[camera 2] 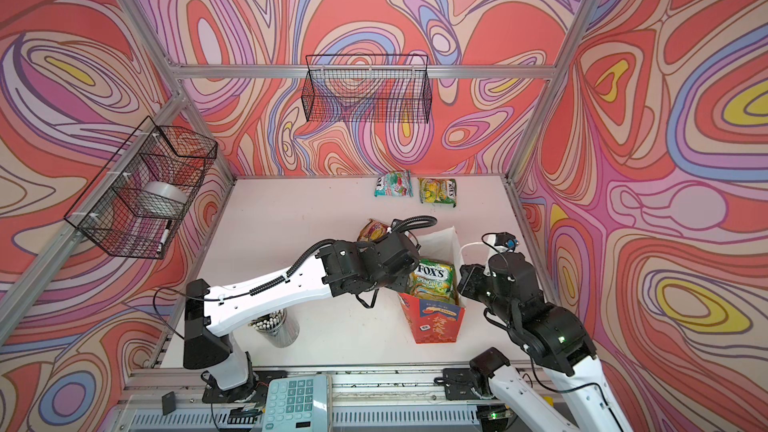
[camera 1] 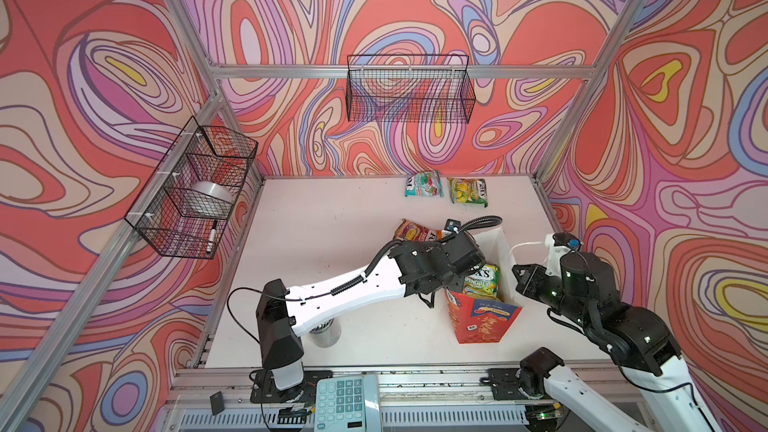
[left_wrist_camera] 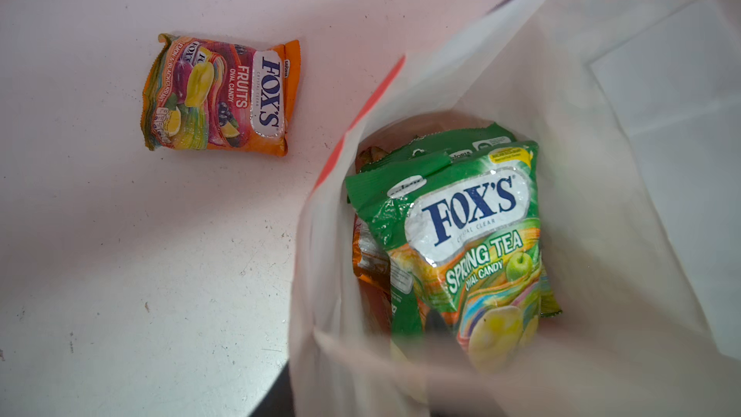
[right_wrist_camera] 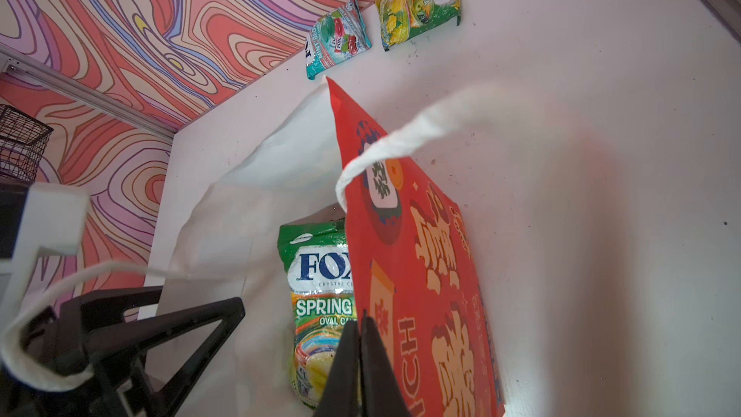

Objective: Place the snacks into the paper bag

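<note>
Red paper bag (camera 1: 482, 322), green pouch (camera 2: 432, 282) inside; right tool (right_wrist_camera: 361, 322) tight on wall; left tool (camera 2: 405, 278) partly open.

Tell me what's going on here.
Two arms are bagging candy pouches. The right tool is shut on the rim of the bag, holding it open. The left tool is over the mouth, where a green pouch lies on top of others inside; its jaws are partly open. Left on the table: an orange pouch beside the bag, plus a teal pouch and a second green pouch at the far edge.
</note>
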Robot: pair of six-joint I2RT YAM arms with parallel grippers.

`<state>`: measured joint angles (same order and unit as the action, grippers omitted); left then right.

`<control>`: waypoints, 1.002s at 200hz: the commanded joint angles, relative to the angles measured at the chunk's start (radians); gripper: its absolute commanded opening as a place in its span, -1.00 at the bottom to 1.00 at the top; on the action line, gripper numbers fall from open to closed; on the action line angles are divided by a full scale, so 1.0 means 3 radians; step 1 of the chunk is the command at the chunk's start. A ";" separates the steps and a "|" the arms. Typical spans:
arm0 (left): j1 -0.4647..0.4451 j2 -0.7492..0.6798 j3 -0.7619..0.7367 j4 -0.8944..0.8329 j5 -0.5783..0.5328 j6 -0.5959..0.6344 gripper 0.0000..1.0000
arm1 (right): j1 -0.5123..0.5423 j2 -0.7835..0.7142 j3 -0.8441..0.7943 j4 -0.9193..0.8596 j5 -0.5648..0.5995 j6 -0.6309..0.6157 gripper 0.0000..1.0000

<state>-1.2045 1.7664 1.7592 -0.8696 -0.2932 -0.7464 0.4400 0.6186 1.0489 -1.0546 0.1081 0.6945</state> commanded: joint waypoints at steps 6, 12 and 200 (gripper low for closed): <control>-0.0054 0.0011 0.0170 -0.0178 -0.0041 -0.0060 -0.82 | 0.0012 0.0019 0.0190 0.0051 -0.0015 -0.0066 -1.00; -0.0053 -0.0013 0.0174 -0.0150 0.0003 -0.0047 -0.90 | 0.0014 0.0042 0.0214 0.0053 -0.0052 -0.0071 -1.00; 0.1961 -0.0936 0.0576 -0.0921 0.0539 0.0812 -1.00 | 0.0333 0.2549 0.1602 0.1865 -0.1390 0.0035 -1.00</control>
<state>-0.6910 1.5486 1.9553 -1.1606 -0.1127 -0.5652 0.4862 1.2865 1.4494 -0.6548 -0.2855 0.6880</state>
